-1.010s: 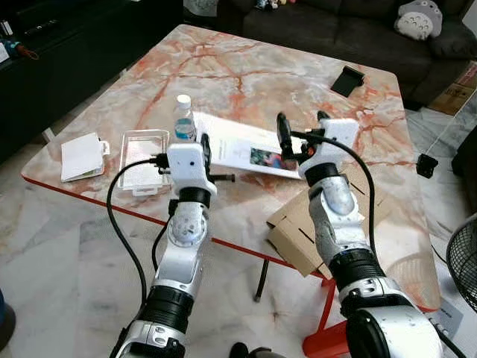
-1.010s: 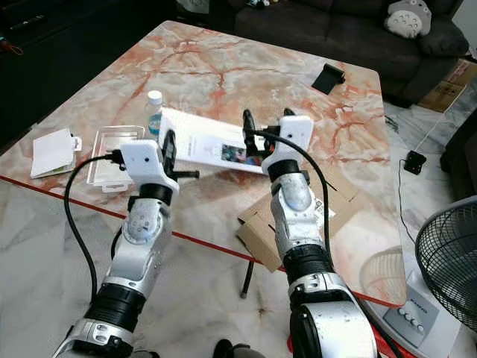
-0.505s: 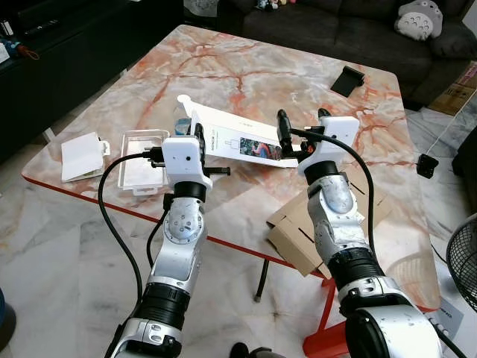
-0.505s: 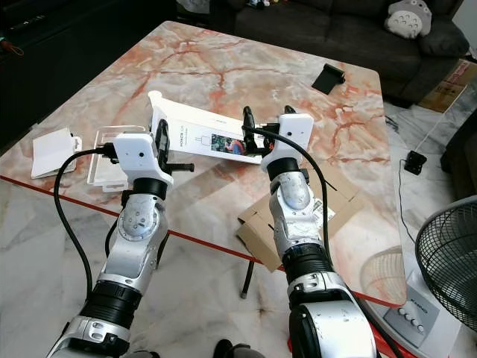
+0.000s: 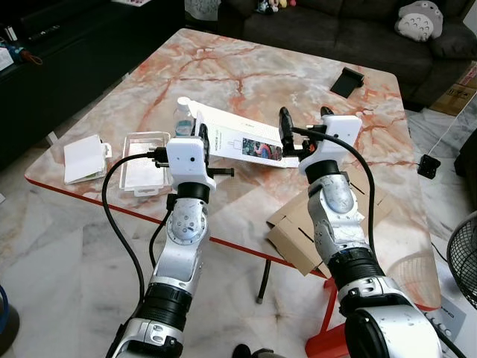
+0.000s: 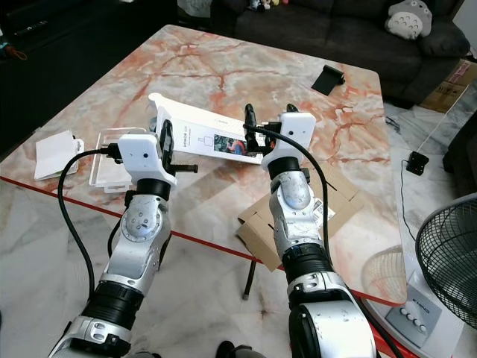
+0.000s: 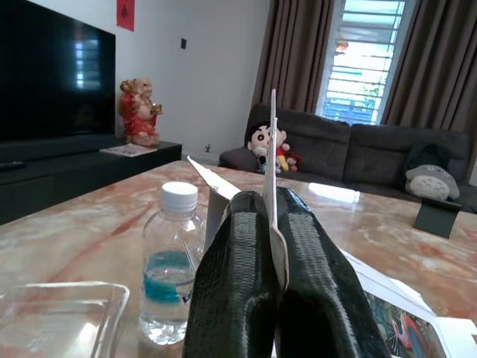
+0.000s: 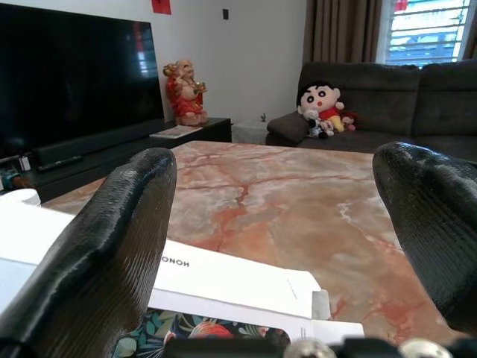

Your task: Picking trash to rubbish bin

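Left gripper (image 7: pixel 272 246) pinched the flat white carton (image 5: pixel 242 142) by one edge; right gripper (image 5: pixel 304 128) stood wide open, empty.
Light, thin card looked floppy; its far end sagged onto the table (image 5: pixel 298 82) beside the right jaws, a fair second hold.

Small clear plastic water bottle (image 5: pixel 182 118), lower part hidden behind flat white printed carton (image 5: pixel 240 142). Brown cardboard box (image 5: pixel 294 235), partly covered by right arm, under marble table (image 5: pixel 298 74).

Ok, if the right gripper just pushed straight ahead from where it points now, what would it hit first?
Probably the flat white box lying under the open right gripper; it passes low between the fingers. Beyond it, bare marble table. Depth is uncertain.
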Controlling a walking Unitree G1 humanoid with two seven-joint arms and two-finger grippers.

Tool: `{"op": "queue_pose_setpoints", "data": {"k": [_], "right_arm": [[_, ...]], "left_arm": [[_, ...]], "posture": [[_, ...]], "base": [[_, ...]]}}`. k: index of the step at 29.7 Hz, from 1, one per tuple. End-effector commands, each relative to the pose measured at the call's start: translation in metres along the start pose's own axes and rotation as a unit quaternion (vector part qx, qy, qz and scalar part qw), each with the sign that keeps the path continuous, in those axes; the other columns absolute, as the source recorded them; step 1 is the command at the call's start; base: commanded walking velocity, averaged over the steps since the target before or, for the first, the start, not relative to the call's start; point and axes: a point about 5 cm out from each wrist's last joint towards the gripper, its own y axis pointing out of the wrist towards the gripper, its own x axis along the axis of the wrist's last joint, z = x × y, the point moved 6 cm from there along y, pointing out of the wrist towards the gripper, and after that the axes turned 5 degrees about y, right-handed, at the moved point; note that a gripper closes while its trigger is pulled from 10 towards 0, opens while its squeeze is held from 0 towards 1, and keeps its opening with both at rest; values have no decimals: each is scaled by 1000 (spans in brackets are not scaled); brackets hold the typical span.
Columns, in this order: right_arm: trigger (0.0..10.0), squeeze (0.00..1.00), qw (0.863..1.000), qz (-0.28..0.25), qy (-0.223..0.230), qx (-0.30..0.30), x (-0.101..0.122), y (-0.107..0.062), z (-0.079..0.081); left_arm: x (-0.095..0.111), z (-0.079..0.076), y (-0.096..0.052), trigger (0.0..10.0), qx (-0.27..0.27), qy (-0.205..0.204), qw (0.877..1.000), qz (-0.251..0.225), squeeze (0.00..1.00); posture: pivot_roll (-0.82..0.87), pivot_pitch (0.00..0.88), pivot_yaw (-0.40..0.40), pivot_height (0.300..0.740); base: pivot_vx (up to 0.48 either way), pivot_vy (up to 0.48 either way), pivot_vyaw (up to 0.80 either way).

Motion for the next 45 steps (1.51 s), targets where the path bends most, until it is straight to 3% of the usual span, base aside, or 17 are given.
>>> {"op": "queue_pose_setpoints", "data": {"k": [1, 24, 36, 45], "right_arm": [[10000, 0, 1000, -15, 2, -12, 9, 2, -7], [10000, 0, 1000, -10, 1, -26, 5, -2, -15], [10000, 0, 999, 3, 3, -34, -6, -9, -16], [10000, 0, 999, 4, 2, -39, -6, -10, -19]], "left_arm": [[0, -1, 2, 10000, 3, -7, 1000, 4, 0], [-1, -3, 1, 10000, -7, -3, 1000, 8, 0], [-4, 17, -2, 10000, -40, 65, 997, 12, 0], [-1, 19, 6, 10000, -42, 69, 997, 8, 0]], "posture": [[75, 111, -105, 740], [65, 139, -99, 740], [99, 156, -66, 740], [91, 164, -68, 740]], "base": [[0, 0, 0], [0, 0, 0], [0, 0, 0], [-27, 0, 0]]}}
